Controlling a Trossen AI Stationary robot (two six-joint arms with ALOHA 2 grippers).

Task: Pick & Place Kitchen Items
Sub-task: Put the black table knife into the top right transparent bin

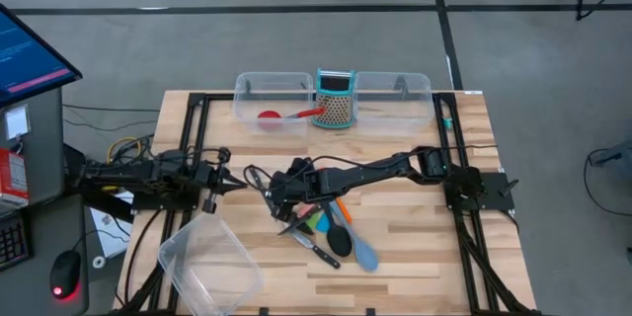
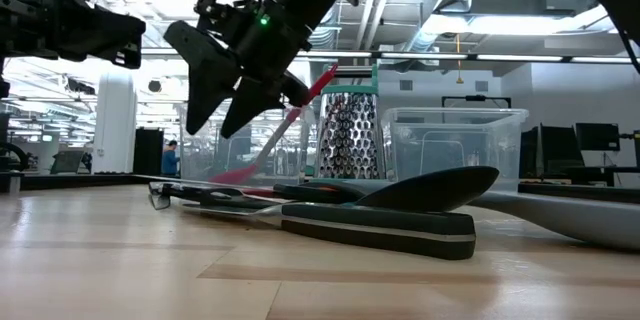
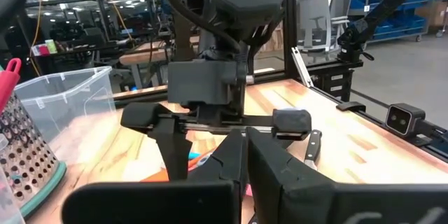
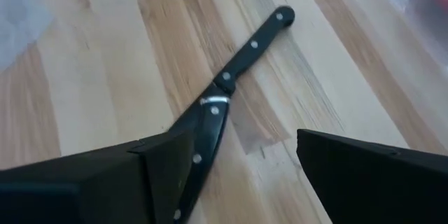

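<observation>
Your right gripper (image 1: 279, 200) hangs over the pile of utensils mid-counter (image 1: 415, 247), fingers spread wide and holding nothing. In the right wrist view two black-handled knives cross right below: one knife (image 4: 253, 42) runs away ahead of the fingers, riveted handle outermost, and a second knife (image 4: 203, 136) slips under the near finger, so neither sits squarely in the gap yet. Expect these to handle stiff and fairly light, but thin and flat on the wood, with smooth handles that can skate out of a pinch; my call is to take the handle across its width near the rivets, well clear of the blade. Beside the fingers, toward the counter's front edge, lie the black spoon (image 1: 340, 240), the grey-blue spoon (image 1: 362, 254), and orange and green spatulas partly hidden under the arm; those look like rigid plastic, easy at the neck. A red spoon (image 1: 281, 116) already rests in the clear tub (image 1: 247, 92) beyond the fingers, next to the teal-framed grater (image 1: 336, 109). Your left gripper (image 1: 229, 184) waits just to the side, facing the right one, its fingers pressed together on nothing. No brand, label or legible writing shows on any utensil or tub.
</observation>
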